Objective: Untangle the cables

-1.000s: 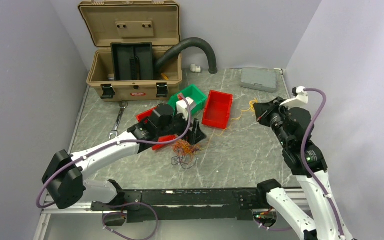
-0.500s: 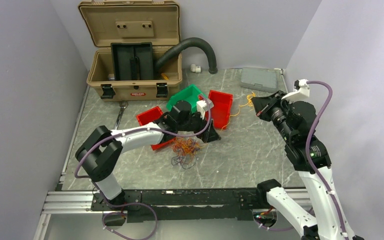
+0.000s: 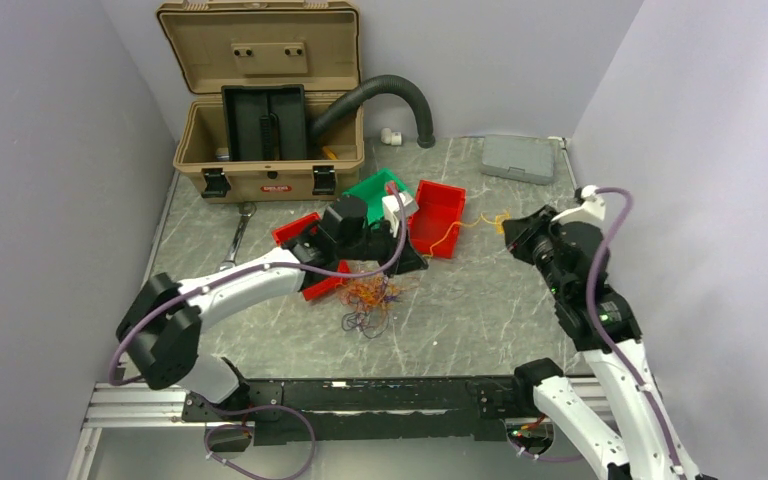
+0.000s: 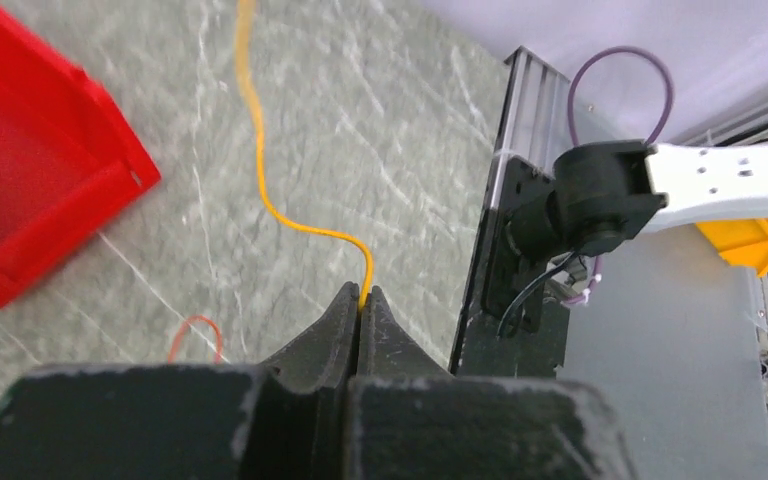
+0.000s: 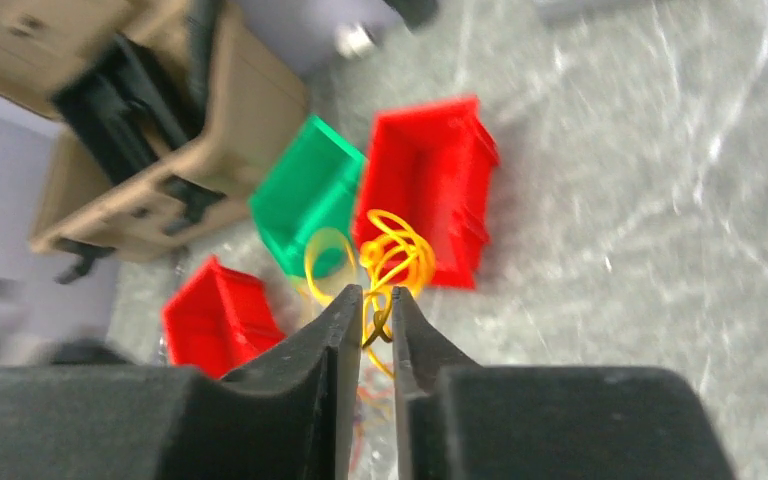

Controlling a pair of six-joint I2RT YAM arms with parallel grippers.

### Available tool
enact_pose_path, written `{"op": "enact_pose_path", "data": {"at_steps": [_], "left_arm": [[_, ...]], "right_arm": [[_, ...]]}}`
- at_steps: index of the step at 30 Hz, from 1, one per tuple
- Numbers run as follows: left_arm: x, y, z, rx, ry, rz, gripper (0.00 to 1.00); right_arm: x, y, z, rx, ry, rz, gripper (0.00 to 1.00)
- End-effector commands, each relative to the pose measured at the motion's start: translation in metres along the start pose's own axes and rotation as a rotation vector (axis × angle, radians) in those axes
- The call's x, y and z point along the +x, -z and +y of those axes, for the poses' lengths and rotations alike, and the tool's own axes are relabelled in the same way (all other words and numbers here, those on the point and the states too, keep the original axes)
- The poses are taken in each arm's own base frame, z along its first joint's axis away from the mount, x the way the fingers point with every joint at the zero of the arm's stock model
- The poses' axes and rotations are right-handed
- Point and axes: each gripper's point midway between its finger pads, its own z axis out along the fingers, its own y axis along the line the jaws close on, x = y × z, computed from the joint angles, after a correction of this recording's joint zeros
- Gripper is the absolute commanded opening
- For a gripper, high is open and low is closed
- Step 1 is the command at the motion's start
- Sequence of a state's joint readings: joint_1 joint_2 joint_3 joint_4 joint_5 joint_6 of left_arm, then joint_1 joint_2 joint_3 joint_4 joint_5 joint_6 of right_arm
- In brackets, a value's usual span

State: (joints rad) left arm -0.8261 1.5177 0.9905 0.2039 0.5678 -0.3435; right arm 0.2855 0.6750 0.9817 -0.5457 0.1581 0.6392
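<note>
Beside the red bin (image 3: 438,215), as right gripper (image 5: 375,305) opens, left gripper pinches the yellow cable (image 4: 260,190) (probably to draw it from the tangle (image 3: 368,300)).

The yellow cable (image 4: 249,90), blurred, seemingly runs off the top edge.

Plain, pale lilac-grey walls close the scene: the left wall (image 3: 50,150), the far wall (image 3: 500,60) and the right wall (image 3: 720,120). Between them stands a table (image 3: 480,320) with a grey-green marbled top. An aluminium rail (image 3: 140,405) runs along its near edge. The light is soft and even.
</note>
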Motion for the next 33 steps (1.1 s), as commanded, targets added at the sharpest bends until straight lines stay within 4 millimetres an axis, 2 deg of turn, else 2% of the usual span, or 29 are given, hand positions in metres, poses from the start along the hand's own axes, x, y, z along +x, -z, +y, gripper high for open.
{"op": "enact_pose_path", "data": {"at_steps": [1, 3, 6, 8, 13, 20, 27, 31, 33], "left_arm": [[-0.072, 0.030, -0.036, -0.006, -0.138, -0.087, 0.00], [-0.085, 0.035, -0.046, 0.006, -0.142, -0.090, 0.00], [-0.099, 0.037, -0.053, 0.019, -0.135, -0.099, 0.00], [-0.104, 0.036, -0.054, 0.020, -0.118, -0.102, 0.00], [-0.111, 0.034, -0.047, 0.024, -0.055, -0.119, 0.00], [-0.116, 0.025, -0.047, 0.060, -0.018, -0.118, 0.00], [-0.114, 0.022, -0.048, 0.081, 0.003, -0.109, 0.00], [-0.118, 0.025, -0.053, 0.088, -0.001, -0.119, 0.00], [-0.121, 0.028, -0.057, 0.096, -0.004, -0.124, 0.00]], "right_arm": [[0.052, -0.017, -0.037, 0.070, 0.029, 0.083, 0.39], [0.080, -0.018, -0.018, -0.109, 0.092, 0.174, 0.70], [0.107, -0.003, 0.026, -0.461, 0.139, 0.232, 0.84], [0.115, 0.006, 0.040, -0.603, 0.144, 0.220, 0.83], [0.131, 0.027, 0.055, -0.820, 0.208, 0.200, 0.73], [0.148, 0.028, 0.059, -0.881, 0.245, 0.221, 0.63], [0.157, 0.013, 0.072, -0.898, 0.272, 0.197, 0.62], [0.168, 0.003, 0.088, -0.916, 0.296, 0.207, 0.61], [0.175, -0.009, 0.092, -0.878, 0.309, 0.214, 0.60]]}}
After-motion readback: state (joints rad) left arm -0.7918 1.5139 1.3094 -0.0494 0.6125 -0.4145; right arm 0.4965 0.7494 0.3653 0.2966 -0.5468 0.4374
